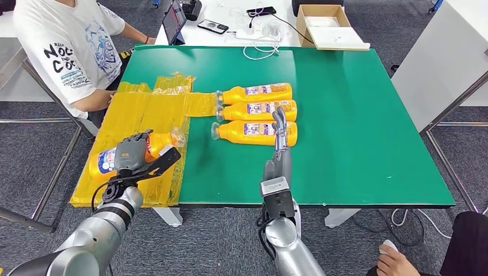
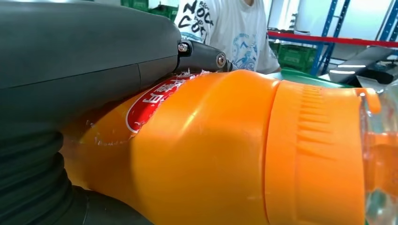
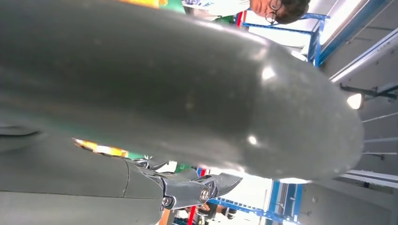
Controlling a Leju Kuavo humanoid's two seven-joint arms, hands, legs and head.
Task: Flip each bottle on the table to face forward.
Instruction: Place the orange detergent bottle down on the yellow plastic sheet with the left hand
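Nearest to you, the left hand [image 1: 133, 154] grasps an orange bottle [image 1: 109, 158] at the near left, over the yellow plastic sheet [image 1: 144, 109] that covers the left part of the green table [image 1: 357, 126]. The dark fingers [image 1: 131, 144] wrap over the bottle's body and the thumb lies under it. This bottle lies on its side, with a blue and white label at its left end and a clear cap [image 1: 178, 136] pointing to the right. In the left wrist view, you see the same bottle [image 2: 225, 154] very close: glossy orange plastic, a ribbed orange collar and a red label with white characters.

A little farther and to the right, the right hand [image 1: 280, 135] is stretched out, the fingers straight and together, held up in the air in front of the nearest bottle of the row [image 1: 256, 133]; it grasps nothing.

Behind it lie the middle bottle [image 1: 259, 110] and the far bottle [image 1: 256, 92], touching side by side, labels up, clear caps to the left.

At the far left a person in a white T-shirt [image 1: 63, 46] sits beside the table. Beyond the far edge are a white table with a cardboard box [image 1: 328, 26], a phone [image 1: 213, 26] and cables.
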